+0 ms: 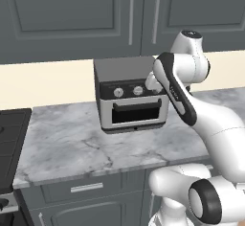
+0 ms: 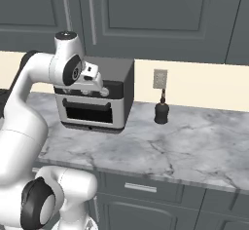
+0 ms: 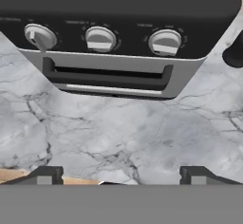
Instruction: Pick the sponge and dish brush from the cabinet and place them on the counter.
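Sponge and dish brush are hiding behind shut cabinet doors; probably light, squeeze sponge sides. Pincer is hanging wide open, empty.

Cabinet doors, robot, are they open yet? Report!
Gripper open, holding nothing. Cabinet doors shut; sponge and brush unseen. Toaster oven on counter directly ahead.
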